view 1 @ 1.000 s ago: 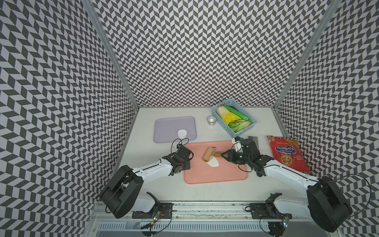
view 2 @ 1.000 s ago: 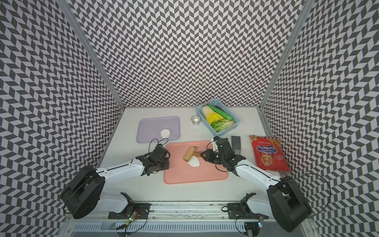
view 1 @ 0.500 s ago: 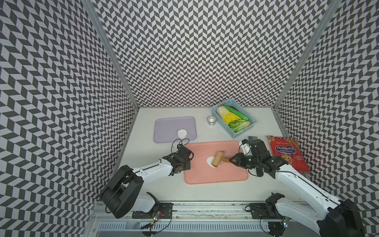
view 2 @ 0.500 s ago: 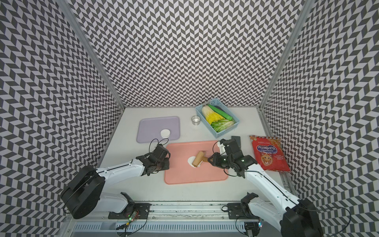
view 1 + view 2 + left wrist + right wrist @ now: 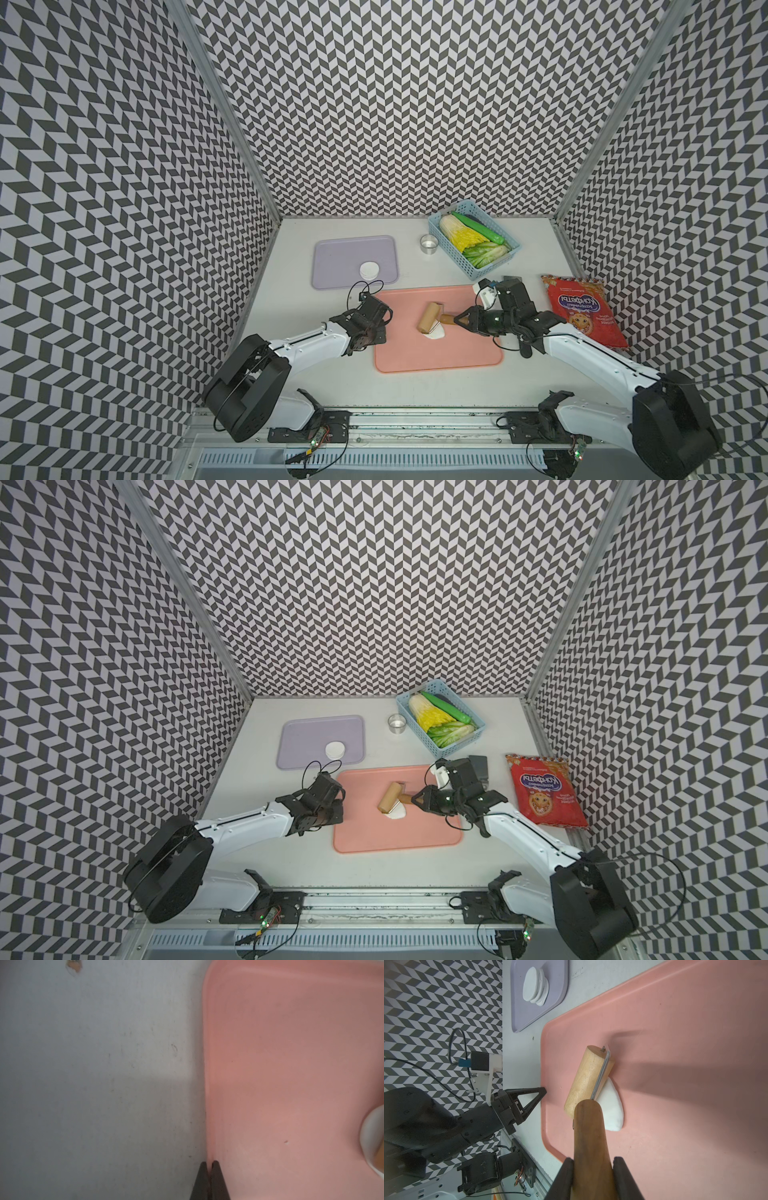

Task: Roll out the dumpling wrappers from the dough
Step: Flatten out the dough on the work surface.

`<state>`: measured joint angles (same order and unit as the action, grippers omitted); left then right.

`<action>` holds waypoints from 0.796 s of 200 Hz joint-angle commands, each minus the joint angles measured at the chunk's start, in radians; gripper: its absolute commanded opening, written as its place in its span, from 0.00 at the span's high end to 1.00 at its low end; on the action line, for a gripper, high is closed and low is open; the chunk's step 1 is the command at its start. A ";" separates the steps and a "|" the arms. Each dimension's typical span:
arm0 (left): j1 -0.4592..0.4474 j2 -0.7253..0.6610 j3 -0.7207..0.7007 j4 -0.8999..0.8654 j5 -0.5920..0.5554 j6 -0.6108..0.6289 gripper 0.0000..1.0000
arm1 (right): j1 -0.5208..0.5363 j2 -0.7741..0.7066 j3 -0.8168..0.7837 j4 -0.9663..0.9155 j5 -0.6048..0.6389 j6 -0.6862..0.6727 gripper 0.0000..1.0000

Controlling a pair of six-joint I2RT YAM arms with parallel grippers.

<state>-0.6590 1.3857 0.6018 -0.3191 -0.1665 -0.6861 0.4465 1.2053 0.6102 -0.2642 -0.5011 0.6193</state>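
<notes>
The dough is a soft white lump on the pink board. A wooden roller lies partly on the dough, covering one side of it. My right gripper is shut on the roller's dark wooden handle. My left gripper is shut, its tips down at the board's left rim. The dumpling wrappers sit stacked on a lilac tray.
A small metal ring cup stands behind the board, next to a blue basket of vegetables. A red snack bag lies to the right of my right arm. A dark flat object sits behind the right wrist.
My right gripper drew the roller to the right across the dough, then pushed it back left partway onto the lump. The left arm has not moved.
</notes>
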 commanded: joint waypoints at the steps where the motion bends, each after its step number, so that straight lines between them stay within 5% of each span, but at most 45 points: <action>1: -0.007 0.009 0.008 -0.014 0.002 0.022 1.00 | 0.004 0.068 -0.055 -0.091 0.077 0.013 1.00; 41: -0.007 0.008 0.008 -0.018 -0.001 0.020 1.00 | 0.005 -0.002 0.017 -0.045 0.002 0.042 1.00; 88: -0.007 0.012 0.009 -0.015 -0.002 0.022 1.00 | -0.001 -0.182 0.165 -0.247 -0.002 0.033 1.00; 159: -0.007 0.022 0.009 -0.005 0.006 0.021 1.00 | -0.001 -0.191 0.069 -0.283 0.043 0.006 1.00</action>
<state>-0.6590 1.3872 0.6025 -0.3168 -0.1665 -0.6861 0.4484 0.9791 0.7082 -0.5606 -0.4896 0.6537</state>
